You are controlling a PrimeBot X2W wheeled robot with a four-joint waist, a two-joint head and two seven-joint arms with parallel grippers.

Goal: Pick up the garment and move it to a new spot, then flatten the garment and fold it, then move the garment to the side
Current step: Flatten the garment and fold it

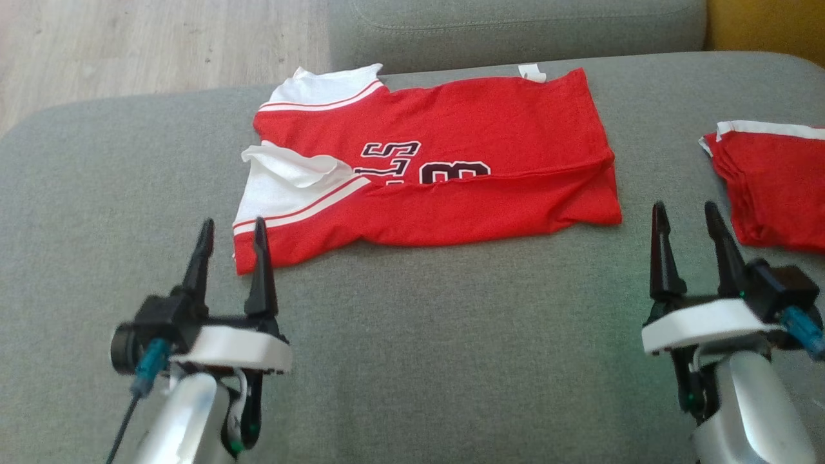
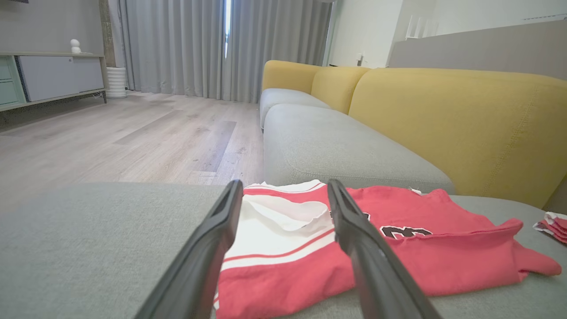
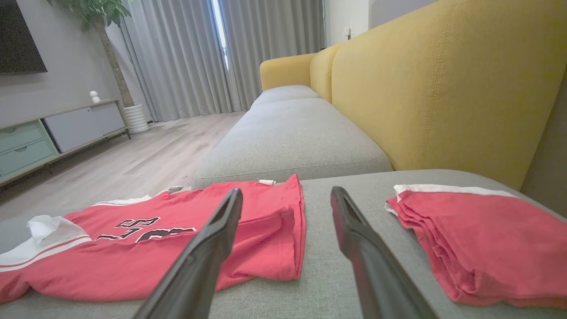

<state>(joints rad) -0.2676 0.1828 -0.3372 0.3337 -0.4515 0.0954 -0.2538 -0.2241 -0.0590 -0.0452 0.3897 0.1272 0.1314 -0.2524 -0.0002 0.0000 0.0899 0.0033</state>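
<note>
The red garment [image 1: 438,174] is lying across the middle of the grey cushion [image 1: 451,348]. It is folded lengthwise, with its near edge lapping over the black lettering. Its white sleeve [image 1: 290,171] is bunching up loosely at the robot's left end.

The left pincer [image 1: 233,222] is hovering by the garment's near left corner, jaws standing wide apart and gripping nothing. The right pincer [image 1: 683,206] is hovering near the garment's right end, likewise wide open and empty. It is sitting in the gap between the garment and a stack of folded red clothes [image 1: 773,187] at the far right.

Judging from this, the folding is looking only partly done. The rumpled sleeve is risking getting trapped as a lump inside the next fold. A pinch catching only the top layer would be pulling the lengthwise fold open again. The right pincer, working so near the stack, could be snagging or dragging it.
</note>
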